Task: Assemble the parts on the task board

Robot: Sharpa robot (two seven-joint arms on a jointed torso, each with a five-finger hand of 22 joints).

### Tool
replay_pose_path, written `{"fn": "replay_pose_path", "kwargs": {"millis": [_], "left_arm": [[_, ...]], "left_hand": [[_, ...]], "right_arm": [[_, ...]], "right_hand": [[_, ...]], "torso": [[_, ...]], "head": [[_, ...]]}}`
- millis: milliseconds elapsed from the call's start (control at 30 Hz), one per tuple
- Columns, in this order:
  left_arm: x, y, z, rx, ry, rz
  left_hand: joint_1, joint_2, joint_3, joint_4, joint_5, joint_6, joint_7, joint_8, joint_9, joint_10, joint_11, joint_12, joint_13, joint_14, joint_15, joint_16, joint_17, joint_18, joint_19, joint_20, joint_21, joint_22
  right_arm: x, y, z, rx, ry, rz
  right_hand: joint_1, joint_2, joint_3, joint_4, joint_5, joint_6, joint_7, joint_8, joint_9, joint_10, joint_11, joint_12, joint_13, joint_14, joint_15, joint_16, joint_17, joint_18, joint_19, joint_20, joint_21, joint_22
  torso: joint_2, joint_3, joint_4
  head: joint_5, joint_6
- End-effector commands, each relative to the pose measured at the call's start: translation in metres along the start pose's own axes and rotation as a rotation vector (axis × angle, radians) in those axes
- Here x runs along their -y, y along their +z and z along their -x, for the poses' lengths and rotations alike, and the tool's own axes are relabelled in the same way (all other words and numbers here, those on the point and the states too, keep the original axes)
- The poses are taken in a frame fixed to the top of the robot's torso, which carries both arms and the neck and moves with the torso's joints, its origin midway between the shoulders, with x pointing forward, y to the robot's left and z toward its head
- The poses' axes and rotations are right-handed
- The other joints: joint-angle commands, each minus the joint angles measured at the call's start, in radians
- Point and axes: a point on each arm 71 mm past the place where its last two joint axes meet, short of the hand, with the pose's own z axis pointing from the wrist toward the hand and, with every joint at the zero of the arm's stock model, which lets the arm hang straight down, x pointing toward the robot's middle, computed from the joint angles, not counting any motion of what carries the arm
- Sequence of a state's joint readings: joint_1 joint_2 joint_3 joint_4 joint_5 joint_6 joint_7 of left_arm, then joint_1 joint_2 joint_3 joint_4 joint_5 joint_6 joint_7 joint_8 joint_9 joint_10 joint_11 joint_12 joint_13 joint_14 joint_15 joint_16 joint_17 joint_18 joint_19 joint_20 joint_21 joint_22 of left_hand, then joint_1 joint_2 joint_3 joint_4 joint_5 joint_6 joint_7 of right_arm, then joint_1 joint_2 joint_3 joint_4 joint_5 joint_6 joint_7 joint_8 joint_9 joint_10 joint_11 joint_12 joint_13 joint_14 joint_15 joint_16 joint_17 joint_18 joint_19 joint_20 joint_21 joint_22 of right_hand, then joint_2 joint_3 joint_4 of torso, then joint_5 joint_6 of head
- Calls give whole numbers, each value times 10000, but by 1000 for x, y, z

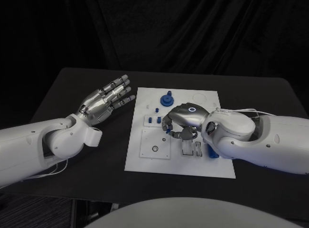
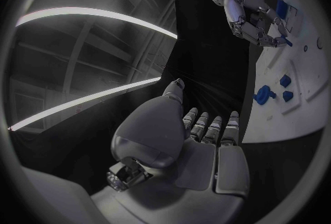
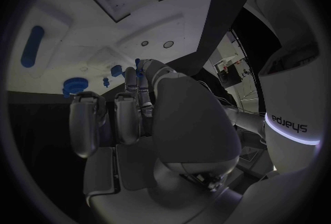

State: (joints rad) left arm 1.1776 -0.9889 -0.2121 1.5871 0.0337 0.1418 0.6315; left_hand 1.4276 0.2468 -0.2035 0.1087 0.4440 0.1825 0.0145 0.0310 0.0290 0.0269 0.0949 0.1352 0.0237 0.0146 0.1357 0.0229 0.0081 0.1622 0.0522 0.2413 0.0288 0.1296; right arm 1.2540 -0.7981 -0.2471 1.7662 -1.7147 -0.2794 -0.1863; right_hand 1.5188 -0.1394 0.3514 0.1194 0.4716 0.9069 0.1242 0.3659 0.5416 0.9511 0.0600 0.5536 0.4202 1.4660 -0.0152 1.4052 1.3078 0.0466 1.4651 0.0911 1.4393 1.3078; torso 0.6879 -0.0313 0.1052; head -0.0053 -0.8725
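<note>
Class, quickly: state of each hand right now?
Left hand: open, fingers apart, holding nothing.
Right hand: curled over the task board; holding a small blue part.

white arm shells (image 1: 31,142), silver fingers (image 1: 117,92), "sharpa" wrist marking (image 3: 289,120).

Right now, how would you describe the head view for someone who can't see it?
A white task board lies on a black table; the right robot hand curls over its middle among small blue parts. The left robot hand hovers open beside the board, touching nothing.
</note>
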Motion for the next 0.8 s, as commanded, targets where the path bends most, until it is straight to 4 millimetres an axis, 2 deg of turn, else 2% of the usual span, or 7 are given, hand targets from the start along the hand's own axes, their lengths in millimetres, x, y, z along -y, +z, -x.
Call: {"fn": "replay_pose_path", "kwargs": {"millis": [33, 100, 200, 300, 433, 567, 800], "left_arm": [[0, 2, -2, -57, -87, -94], [-1, 2, -3, -77, -98, -87], [-1, 3, -3, -98, -106, -72], [-2, 3, -3, -115, -112, -73], [-2, 5, -4, -152, -128, -55], [-3, 6, -5, -196, -148, -27], [-4, 8, -6, -255, -178, 16]], "left_hand": [[-11, 96, 22, -54, 59, -8, 82, 20, 3, -17, 80, 47, 8, -9, -18, -44, -4, 148, -48, 7, -40, -5], [-11, 96, 22, -54, 59, -8, 82, 20, 3, -17, 80, 47, 8, -9, -18, -44, -4, 148, -48, 7, -40, -5], [-12, 101, 28, -59, 60, -11, 82, 19, 3, -20, 81, 43, 7, -9, -11, -42, -3, 148, -51, 10, -41, -11], [-12, 104, 32, -61, 60, -13, 82, 19, 3, -21, 82, 40, 6, -8, -7, -42, -3, 147, -52, 11, -41, -14], [-12, 104, 32, -61, 60, -13, 82, 19, 3, -21, 82, 40, 6, -8, -7, -42, -3, 147, -52, 11, -41, -14], [-16, 119, 48, -71, 60, -19, 88, 17, 1, -27, 81, 38, 5, -6, 13, -37, -1, 144, -58, 19, -43, -29], [-27, 141, 75, -89, 61, -30, 119, 15, 0, -38, 60, 32, 3, -2, 57, -30, 1, 135, -59, 36, -42, -28]], "right_arm": [[-3, 3, -6, -247, -508, 327], [-4, 5, -8, -286, -529, 365], [-5, 7, -10, -330, -533, 396], [-5, 7, -12, -361, -532, 391], [-5, 8, -13, -430, -544, 387], [-6, 8, -15, -439, -525, 412], [-8, 8, -17, -431, -453, 470]], "right_hand": [[87, 3, -7, -63, -60, 42, 37, -54, -9, 45, -2, -34, -12, 283, 1, -33, 31, -111, 371, -3, -56, 2162], [89, 3, -6, -64, -63, 41, 37, -59, -12, 47, -2, -37, -14, 281, 1, -35, 28, -110, 369, -3, -60, 2161], [86, 1, -8, -63, -71, 43, 39, -69, -19, 55, -1, -44, -19, 278, 3, -39, 23, -109, 367, -1, -62, 2160], [86, -1, -8, -66, -83, 50, 39, -82, -28, 71, -2, -52, -26, 271, 5, -49, 11, -108, 363, 1, -69, 2158], [78, -2, -12, -63, -94, 67, 40, -96, -39, 97, -3, -60, -34, 256, 6, -72, -21, -101, 348, 3, -94, 2149], [63, -7, -19, -56, -99, 77, 40, -107, -48, 107, -1, -71, -41, 243, 8, -93, -52, -97, 337, 5, -113, 2143], [57, -5, -20, -55, -89, 105, 35, -124, -61, 135, -6, -84, -52, 219, 8, -130, -102, -89, 319, 7, -143, 2133]], "torso": [[-13, -11, 6], [-16, -23, 15], [6, 14, 2], [0, 20, -27], [14, 3, 10], [14, 16, -44], [-10, 16, -36]], "head": [[50, -1], [84, -1], [153, -1], [236, -1], [200, -1], [255, -1], [259, -1]]}}
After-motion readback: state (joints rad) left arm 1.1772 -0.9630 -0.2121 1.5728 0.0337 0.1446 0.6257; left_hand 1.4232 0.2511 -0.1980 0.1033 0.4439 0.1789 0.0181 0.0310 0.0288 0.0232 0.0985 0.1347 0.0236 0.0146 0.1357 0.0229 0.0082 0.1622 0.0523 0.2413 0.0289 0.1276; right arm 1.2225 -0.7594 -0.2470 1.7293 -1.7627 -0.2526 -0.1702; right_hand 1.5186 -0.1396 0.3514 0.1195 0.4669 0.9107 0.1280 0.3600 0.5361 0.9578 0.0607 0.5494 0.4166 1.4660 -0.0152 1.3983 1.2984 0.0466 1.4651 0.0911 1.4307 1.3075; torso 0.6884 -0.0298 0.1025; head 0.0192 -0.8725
